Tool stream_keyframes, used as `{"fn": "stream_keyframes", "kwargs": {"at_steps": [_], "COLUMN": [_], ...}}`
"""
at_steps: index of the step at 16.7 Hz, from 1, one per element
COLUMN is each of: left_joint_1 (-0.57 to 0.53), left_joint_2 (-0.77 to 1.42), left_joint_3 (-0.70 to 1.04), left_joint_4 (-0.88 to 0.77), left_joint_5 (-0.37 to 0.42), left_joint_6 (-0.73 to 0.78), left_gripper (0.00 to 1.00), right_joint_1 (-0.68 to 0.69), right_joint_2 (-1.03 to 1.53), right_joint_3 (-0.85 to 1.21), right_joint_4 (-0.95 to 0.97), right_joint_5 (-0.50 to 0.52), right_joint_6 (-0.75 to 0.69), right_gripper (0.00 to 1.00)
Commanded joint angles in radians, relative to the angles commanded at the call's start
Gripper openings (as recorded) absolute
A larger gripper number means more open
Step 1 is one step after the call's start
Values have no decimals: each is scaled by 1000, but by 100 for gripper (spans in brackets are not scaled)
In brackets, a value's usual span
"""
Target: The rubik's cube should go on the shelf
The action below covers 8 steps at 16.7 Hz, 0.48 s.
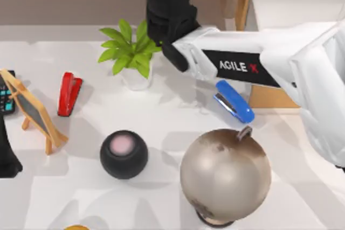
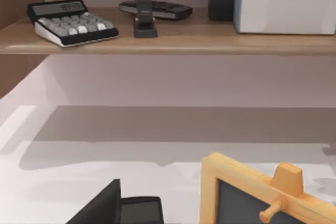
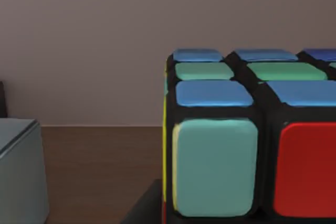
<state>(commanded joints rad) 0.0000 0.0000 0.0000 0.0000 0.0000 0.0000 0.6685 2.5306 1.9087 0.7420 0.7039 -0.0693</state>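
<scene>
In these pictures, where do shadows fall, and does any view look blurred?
Top view: soft grey shadows lie on the table beside the globe. Left wrist view: the shelf casts a broad shadow below. Right wrist view: the rubik's cube looms close, edges soft.

Shelf point(image 2: 173, 43) bears calculator point(image 2: 71, 22), stapler point(image 2: 144, 17), tissue box point(image 2: 286, 6); chalkboard point(image 2: 262, 198) below.
</scene>
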Motion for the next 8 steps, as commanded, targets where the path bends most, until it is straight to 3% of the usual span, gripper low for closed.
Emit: {"fn": "stream_keyframes", "kwargs": {"at_steps": [3,8], "left_joint_1": [0,0], "left_joint_2": [0,0], "left_joint_3": [0,0], "left_joint_4": [0,0], "left_joint_5": [0,0], "left_joint_6": [0,0], "left_gripper": [100,100], "right_joint_1": [0,0], "right_joint_2": [0,0], "right_joint_3": [0,0], "right_joint_4": [0,0], "right_joint_5": [0,0], "right_joint_6": [0,0], "right_gripper": [0,38]}}
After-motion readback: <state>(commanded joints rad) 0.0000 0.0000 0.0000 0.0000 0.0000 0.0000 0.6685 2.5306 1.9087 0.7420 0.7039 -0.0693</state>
